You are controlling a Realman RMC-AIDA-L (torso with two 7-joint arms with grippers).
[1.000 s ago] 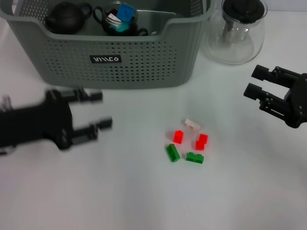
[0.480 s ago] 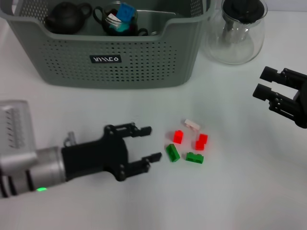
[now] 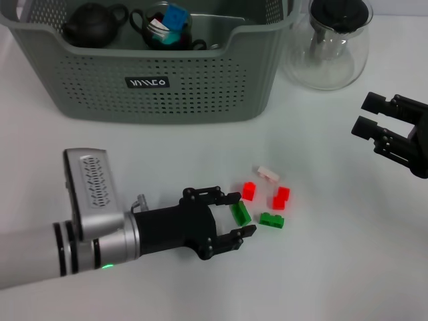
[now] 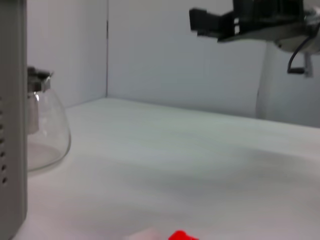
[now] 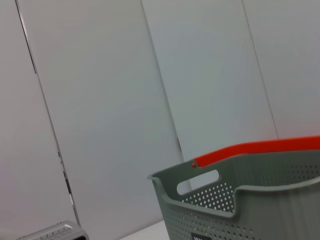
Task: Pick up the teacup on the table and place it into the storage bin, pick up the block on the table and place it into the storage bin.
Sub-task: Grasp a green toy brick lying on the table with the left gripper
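Note:
Several small blocks lie on the white table: two red [image 3: 248, 191] [image 3: 281, 198], one pale [image 3: 268, 173] and two green. My left gripper [image 3: 244, 213] is open low over the table, its fingers on either side of the nearer green block [image 3: 239, 215]. The other green block [image 3: 271, 219] lies just beyond. The storage bin [image 3: 154, 87] stands at the back. It holds a dark teapot [image 3: 93, 25] and a dark teacup [image 3: 142, 21] with a blue block [image 3: 176, 15] in it. My right gripper [image 3: 361, 115] hangs open at the right, away from everything.
A clear glass carafe [image 3: 329, 43] with a black lid stands to the right of the bin. The left wrist view shows the carafe [image 4: 42, 130], a red block [image 4: 182, 235] and the far-off right gripper [image 4: 220, 25]. The right wrist view shows the bin [image 5: 240, 200].
My left arm has swept from the left side to the block cluster, and its open fingers now straddle a green block. The right gripper drifted slightly right, then held still.

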